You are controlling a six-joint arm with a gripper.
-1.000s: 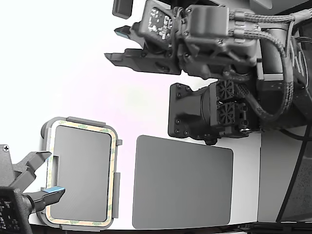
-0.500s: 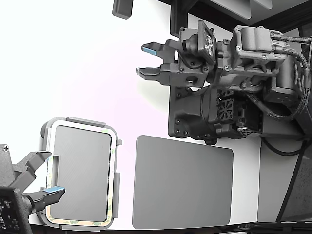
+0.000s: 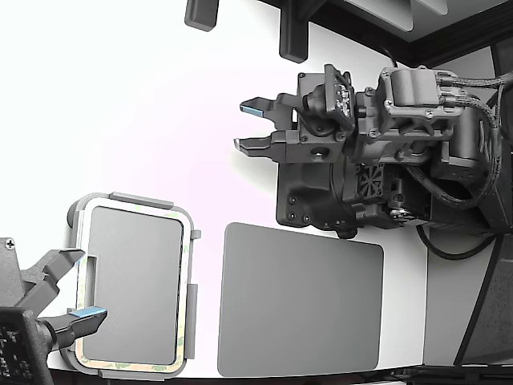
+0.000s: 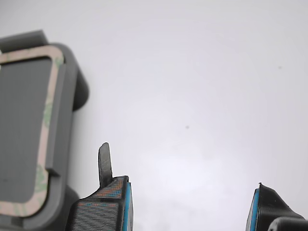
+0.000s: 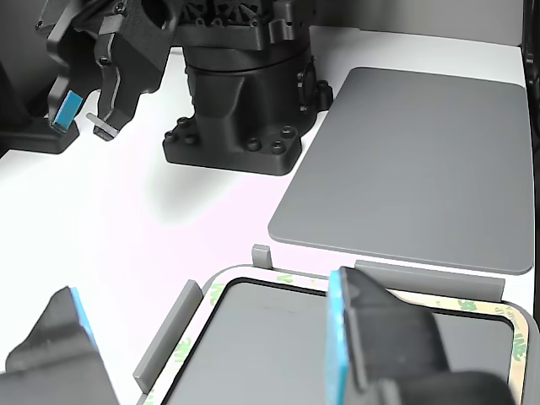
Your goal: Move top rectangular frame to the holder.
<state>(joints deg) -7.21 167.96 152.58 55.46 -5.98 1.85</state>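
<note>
Exterior view: the top rectangular frame (image 3: 189, 273) is seen seated inside the holder (image 3: 141, 200) on the table (image 3: 120, 104), so placement is judged done. The gripper (image 3: 250, 125) is held released and empty, well apart from it; only withdrawal appears left.

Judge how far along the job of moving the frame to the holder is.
Done: the frame lies inside the holder. In hand: nothing; the pincer is open, empty and apart from both. Left: apparently nothing.
</note>
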